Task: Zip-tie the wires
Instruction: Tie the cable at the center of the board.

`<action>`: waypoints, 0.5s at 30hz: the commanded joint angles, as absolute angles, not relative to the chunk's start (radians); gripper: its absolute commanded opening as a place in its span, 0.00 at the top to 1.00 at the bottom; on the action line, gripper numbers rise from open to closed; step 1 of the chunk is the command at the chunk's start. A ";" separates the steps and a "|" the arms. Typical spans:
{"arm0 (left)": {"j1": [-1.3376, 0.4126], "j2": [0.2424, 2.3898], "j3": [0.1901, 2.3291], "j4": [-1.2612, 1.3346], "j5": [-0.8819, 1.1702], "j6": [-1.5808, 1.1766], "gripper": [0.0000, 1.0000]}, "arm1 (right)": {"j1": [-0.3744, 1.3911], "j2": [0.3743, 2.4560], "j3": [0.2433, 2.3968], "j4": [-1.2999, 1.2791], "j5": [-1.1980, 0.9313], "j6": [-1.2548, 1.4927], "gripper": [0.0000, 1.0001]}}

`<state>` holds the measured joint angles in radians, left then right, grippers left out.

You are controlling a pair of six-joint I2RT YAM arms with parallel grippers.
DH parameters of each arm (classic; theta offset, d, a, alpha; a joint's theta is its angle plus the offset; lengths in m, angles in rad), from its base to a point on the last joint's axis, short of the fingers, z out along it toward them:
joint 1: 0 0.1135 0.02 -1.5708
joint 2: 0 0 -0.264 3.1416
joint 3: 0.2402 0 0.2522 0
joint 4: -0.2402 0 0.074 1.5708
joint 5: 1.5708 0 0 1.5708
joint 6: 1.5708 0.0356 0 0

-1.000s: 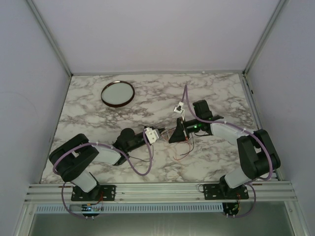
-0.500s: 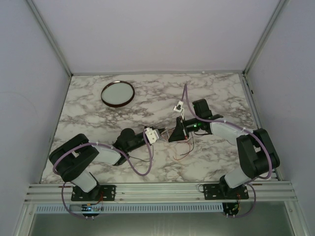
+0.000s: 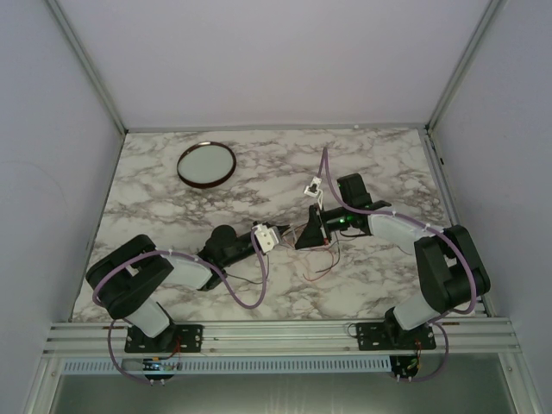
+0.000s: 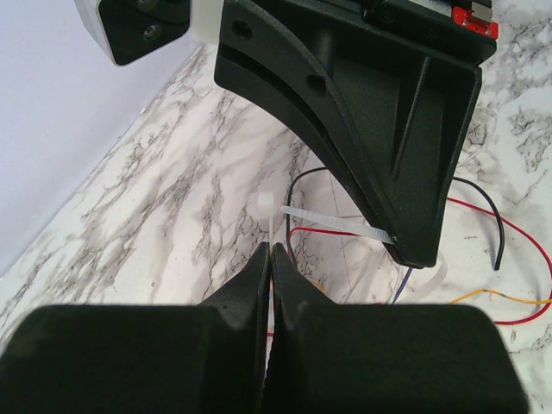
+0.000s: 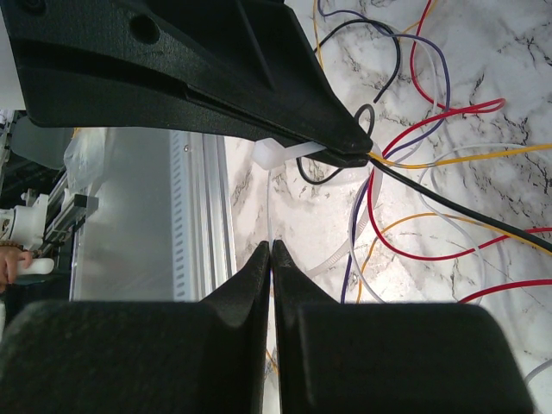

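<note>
Grippers: two, left gripper [image 4: 269, 252] and right gripper [image 5: 272, 250], tips close together, each clamped on the one white zip tie [image 4: 332, 226].
Wires [image 5: 431, 161]: loose red, black, yellow and purple tangle, count unclear, gathered through the tie's loop at the tips, above the marble table [image 3: 172, 216].
Dish [image 3: 207, 185]: one, well beyond the left gripper.
In the way: each gripper's black body fills the top of the other's wrist view.

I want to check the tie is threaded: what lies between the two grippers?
A white zip tie spans the gap, pinched by the left gripper and right gripper; the left wrist view shows it.
</note>
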<state>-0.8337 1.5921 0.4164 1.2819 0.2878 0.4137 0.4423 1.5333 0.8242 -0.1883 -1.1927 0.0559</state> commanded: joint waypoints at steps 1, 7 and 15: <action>-0.843 1.602 0.405 1.351 0.319 0.415 1.00 | 0.432 1.526 0.867 -0.176 -1.223 0.032 1.00; -0.845 1.602 0.406 1.347 0.319 0.420 1.00 | 0.431 1.520 0.868 -0.175 -1.217 0.034 1.00; -0.847 1.608 0.405 1.352 0.317 0.422 1.00 | 0.431 1.521 0.870 -0.176 -1.205 0.036 1.00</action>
<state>-0.8394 1.6005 0.4160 1.2823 0.2874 0.4141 0.4423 1.5333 0.8291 -0.1883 -1.1919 0.0559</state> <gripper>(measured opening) 0.005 0.004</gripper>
